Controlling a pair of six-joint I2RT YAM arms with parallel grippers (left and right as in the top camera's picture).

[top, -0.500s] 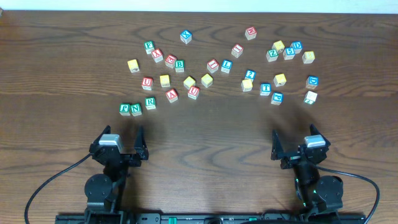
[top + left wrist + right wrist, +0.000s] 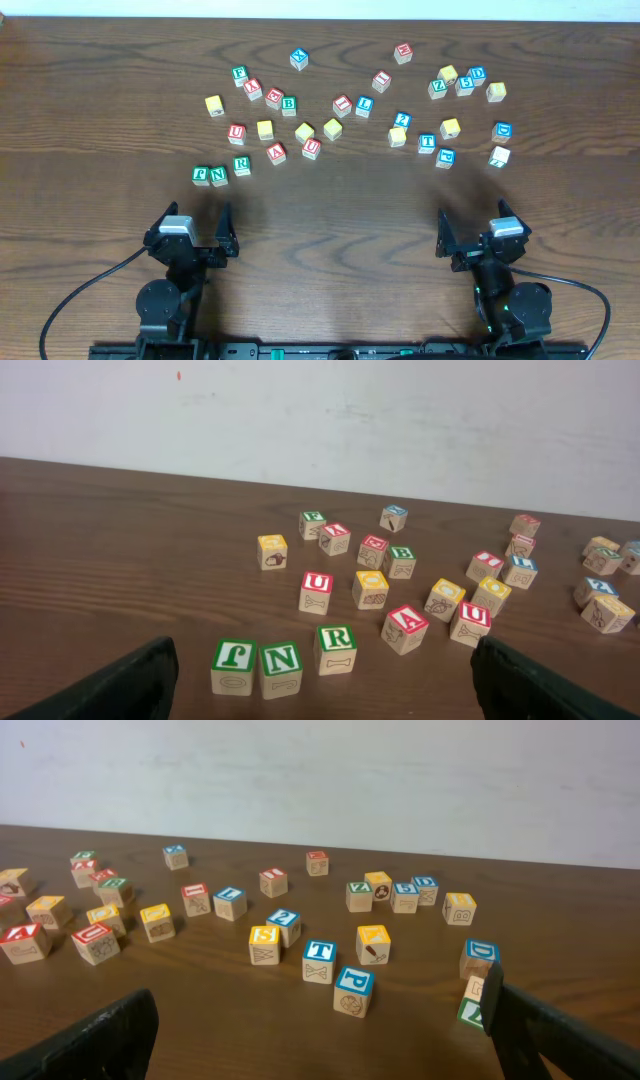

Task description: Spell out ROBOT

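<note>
While both arms sit at the near edge of the table point(image 2: 330, 235), nothing has been lifted. The left gripper point(image 2: 194, 222) and the right gripper point(image 2: 474, 222) each hang empty with fingers spread wide, and no word has been started.

Of the letters needed, the R cube point(image 2: 241, 165) lies nearest the left gripper. It ends a short near row, with the N cube point(image 2: 219, 176) just beside it on the left and the J cube point(image 2: 201, 175) beyond that. The B cube point(image 2: 289, 103) sits farther back among red-lettered cubes. The T cube point(image 2: 427, 142) is on the right half, closer to the right gripper. Several yellow-faced cubes point(image 2: 265, 129) are scattered through the middle and the far right. Their letters are too small to read from above, so I cannot tell which two carry an O.

The sensible first step looks to be taking the R with the left arm. Come straight down and close on its near and far faces, because a finger on its left side would likely shove the N. Set it at the left of the bare near strip, letter up, leaving room to its right for four more cubes.
</note>
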